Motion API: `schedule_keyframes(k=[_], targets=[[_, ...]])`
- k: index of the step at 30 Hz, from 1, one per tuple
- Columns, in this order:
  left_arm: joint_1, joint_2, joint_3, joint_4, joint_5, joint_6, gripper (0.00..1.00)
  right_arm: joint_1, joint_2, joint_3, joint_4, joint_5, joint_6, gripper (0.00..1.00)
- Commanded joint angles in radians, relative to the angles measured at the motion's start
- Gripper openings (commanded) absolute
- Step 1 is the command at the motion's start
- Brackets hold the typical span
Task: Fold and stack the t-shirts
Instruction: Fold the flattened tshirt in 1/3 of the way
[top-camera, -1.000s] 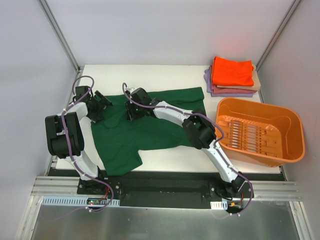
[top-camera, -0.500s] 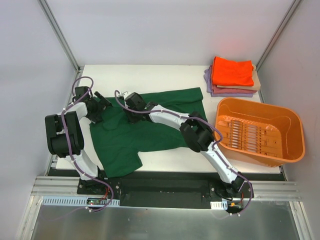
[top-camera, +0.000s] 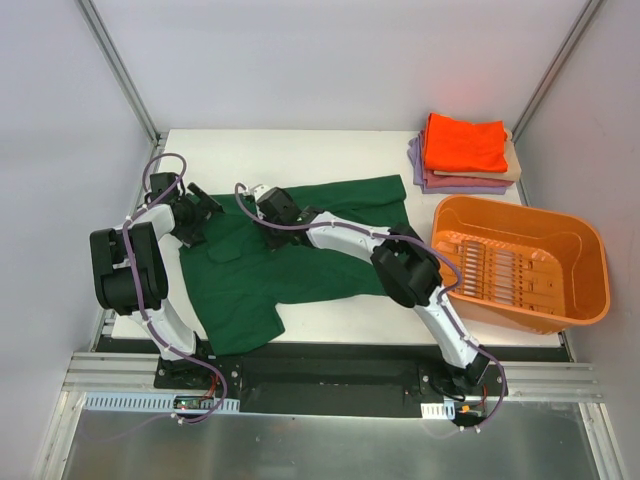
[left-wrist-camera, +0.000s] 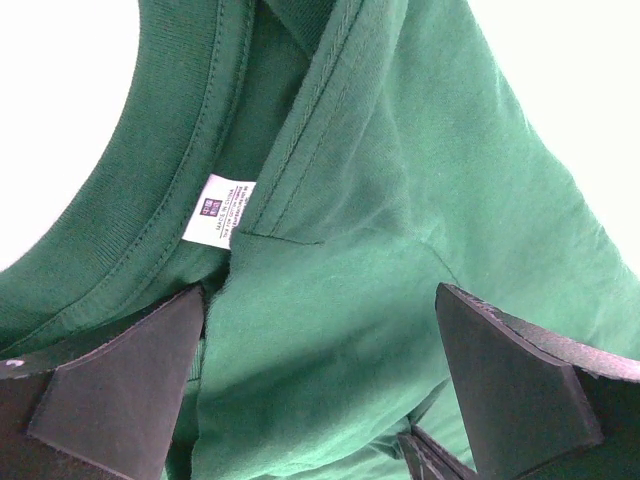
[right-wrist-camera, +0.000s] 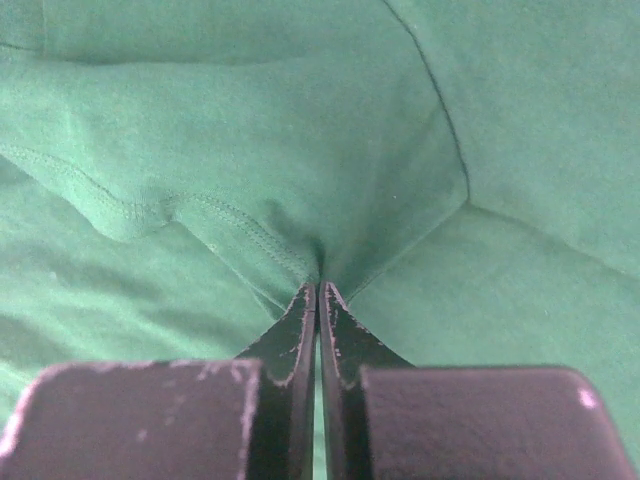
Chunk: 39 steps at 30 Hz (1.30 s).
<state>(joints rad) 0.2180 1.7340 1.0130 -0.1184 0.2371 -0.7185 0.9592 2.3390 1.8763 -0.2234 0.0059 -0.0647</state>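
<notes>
A dark green t-shirt (top-camera: 300, 250) lies spread on the white table (top-camera: 330, 150), collar toward the left. My right gripper (right-wrist-camera: 319, 287) is shut on a pinched fold of its cloth beside a stitched hem, near the collar end (top-camera: 270, 215). My left gripper (left-wrist-camera: 320, 385) stands wide open over the collar, its fingers (left-wrist-camera: 120, 390) on either side of a hump of green cloth, just below the white neck label (left-wrist-camera: 220, 208); from above it sits at the shirt's left edge (top-camera: 203, 213). Folded orange (top-camera: 465, 143), tan (top-camera: 512, 168) and lavender (top-camera: 450, 184) t-shirts are stacked at the back right.
An orange plastic basket (top-camera: 590, 270) stands at the right, in front of the stack. Grey walls and metal posts close in the table at the left, back and right. My right arm's elbow (top-camera: 405, 268) hangs over the shirt's right part.
My right gripper has closed from part open to shut, pinching the green cloth, and has shifted slightly. The left gripper has stayed open in the same place.
</notes>
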Motion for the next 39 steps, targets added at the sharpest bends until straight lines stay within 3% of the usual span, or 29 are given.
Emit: schedule_keyframes(k=[1, 8, 10, 12, 15, 20, 25, 29, 32, 39], targets=[[0.015, 0.012, 0.019, -0.049, -0.045, -0.001, 0.99, 0.004, -0.121, -0.06, 0.039, 0.011, -0.014, 0.0], [0.021, -0.01, 0.018, -0.072, -0.068, 0.008, 0.99, 0.006, -0.173, -0.128, 0.026, 0.005, 0.014, 0.03], [0.021, -0.028, 0.024, -0.098, -0.082, 0.02, 0.99, 0.004, -0.184, -0.134, 0.019, -0.052, 0.011, 0.11], [0.021, -0.053, 0.027, -0.121, -0.088, 0.031, 0.99, 0.001, -0.199, -0.141, 0.016, -0.067, 0.011, 0.31], [0.021, -0.102, 0.019, -0.154, -0.088, 0.042, 0.99, -0.02, -0.239, -0.166, 0.016, -0.078, 0.028, 0.34], [0.021, -0.211, 0.015, -0.196, -0.105, 0.044, 0.99, -0.095, -0.346, -0.249, 0.036, -0.092, 0.048, 0.96], [0.011, -0.316, 0.033, -0.254, -0.124, 0.031, 0.99, -0.259, -0.402, -0.301, 0.055, -0.15, 0.14, 0.96], [-0.096, -0.317, 0.099, -0.251, -0.116, 0.103, 0.99, -0.375, -0.365, -0.278, 0.02, -0.196, 0.149, 0.96], [-0.167, -0.224, 0.183, -0.251, -0.133, 0.143, 0.99, -0.436, -0.308, -0.211, -0.051, -0.181, 0.117, 0.96], [-0.161, 0.077, 0.389, -0.274, -0.214, 0.16, 0.99, -0.531, -0.112, 0.013, -0.231, -0.118, 0.072, 0.96]])
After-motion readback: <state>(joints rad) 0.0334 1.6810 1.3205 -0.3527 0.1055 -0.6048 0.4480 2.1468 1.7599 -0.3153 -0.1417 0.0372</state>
